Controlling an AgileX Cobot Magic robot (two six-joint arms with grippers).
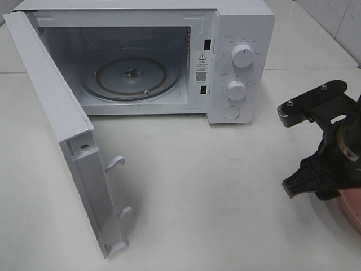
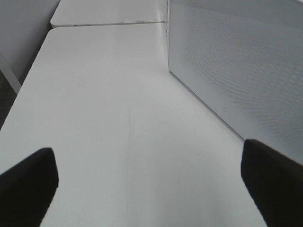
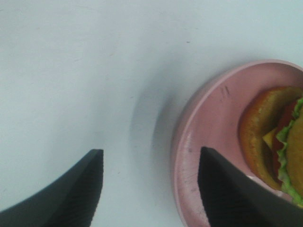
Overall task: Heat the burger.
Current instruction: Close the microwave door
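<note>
exterior high shows my right pincer [image 1: 316, 147] hanging at the right edge of the white desk [image 1: 214, 192], low over the pink plate [image 1: 347, 212], of which only a sliver shows there. the microwave [image 1: 237, 62] stands at the back with its door [image 1: 62, 130] swung fully out to the left, and the glass turntable [image 1: 132, 76] sits bare inside; i read that as the oven made ready to take the food. nothing is in the chamber yet.

right wrist gives me the working picture: the burger [image 3: 279, 142] lies on the plate [image 3: 208, 142], seen partly at the frame's edge, bun, lettuce and cheese showing. my right pincer [image 3: 151, 184] is spread, holding nothing, with one finger [image 3: 222, 189] over the plate's near rim and the other [image 3: 80, 184] over bare desk. that straddle looks to me like a line-up on the rim rather than on the burger itself, which would let me carry the food without crushing it; i cannot tell whether the finger touches the plate.

left wrist shows my left pincer [image 2: 151, 189] spread wide and empty above the desk, beside the outer face of the open door, well clear of the plate. i judge it parked there to keep the way into the oven free.
</note>
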